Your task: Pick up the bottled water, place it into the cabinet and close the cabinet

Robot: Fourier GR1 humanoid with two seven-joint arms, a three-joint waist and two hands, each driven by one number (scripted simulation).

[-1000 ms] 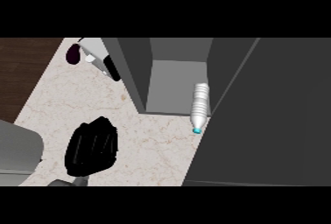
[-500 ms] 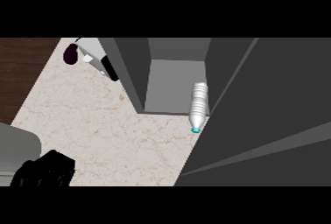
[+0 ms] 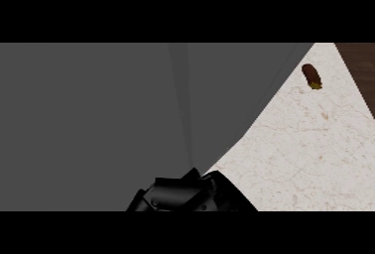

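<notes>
A large grey cabinet panel (image 3: 110, 124) fills the left and middle of the head view. The bottled water does not show; the panel covers where it lay. One black hand, which I take for my right hand (image 3: 192, 196), shows at the bottom centre. It is right under the panel's lower corner and seems to touch it. Only its back and knuckles show. My left hand is out of the picture.
Pale marbled counter (image 3: 307, 158) runs along the right side. A small dark brown oblong thing (image 3: 311, 76) with a yellowish end lies at its far right. A strip of dark wood (image 3: 362, 64) borders the counter at the upper right.
The cabinet doors have swung. The open cabinet, the bottle and the left hand have gone from sight. The grey panel now covers most of the picture.
</notes>
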